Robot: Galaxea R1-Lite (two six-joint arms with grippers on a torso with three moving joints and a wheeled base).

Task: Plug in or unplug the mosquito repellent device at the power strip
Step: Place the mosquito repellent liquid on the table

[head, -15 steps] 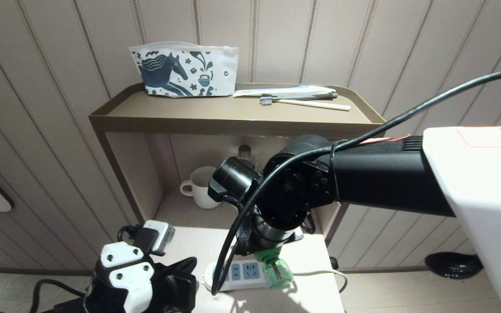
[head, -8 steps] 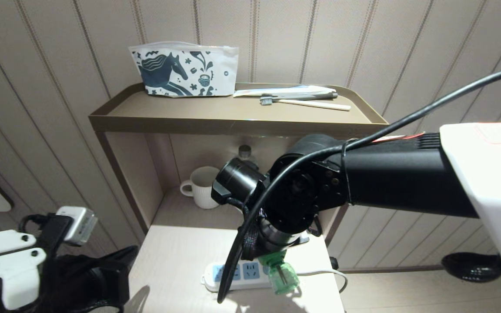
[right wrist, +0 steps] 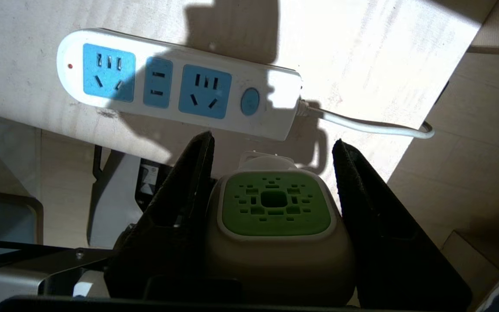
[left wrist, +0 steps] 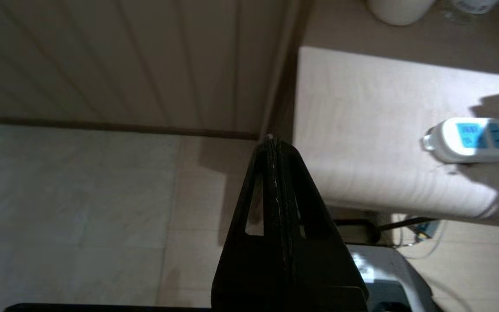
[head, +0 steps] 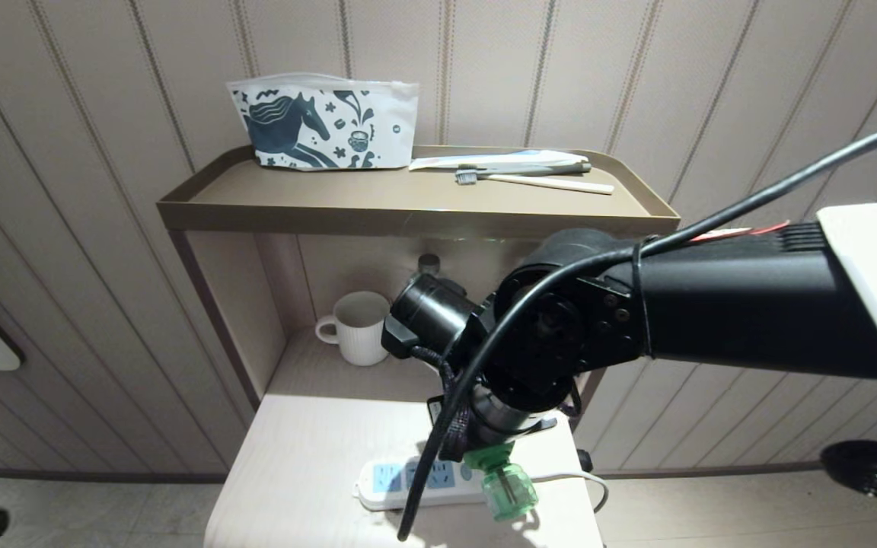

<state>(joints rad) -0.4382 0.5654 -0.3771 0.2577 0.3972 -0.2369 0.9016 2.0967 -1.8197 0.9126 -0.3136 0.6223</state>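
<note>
So the right gripper [right wrist: 271,208] has the mosquito repellent device [right wrist: 274,216] clamped between its two black fingers [right wrist: 180,208], squeezing the white head from both sides with the green vented patch facing the wrist camera. In the head view the green liquid bottle [head: 509,491] hangs out below the wrist, just over the near edge of the white table [head: 309,457], and it looks clear of the sockets, so the device isn't plugged in right now.

The power strip [right wrist: 176,91] lies flat on the table just beyond the device, all its light-blue faces empty, blue button toward the cord end, white cord [right wrist: 371,125] trailing off the side. Whether this is plugging in or just after unplugging, the pictures alone don't settle. If it's plugging in, the next move needs the prongs lined up square over one socket and a straight push down, and the strip could slide since nothing pins it.

Pose-wise, the right arm [head: 712,312] reaches in from the right across the front of the shelf unit [head: 408,209], wrist bent down toward the strip. The left gripper [left wrist: 275,147] is off to the side over the floor past the table edge, fingers pressed together with nothing in them, out of the head view.
</note>
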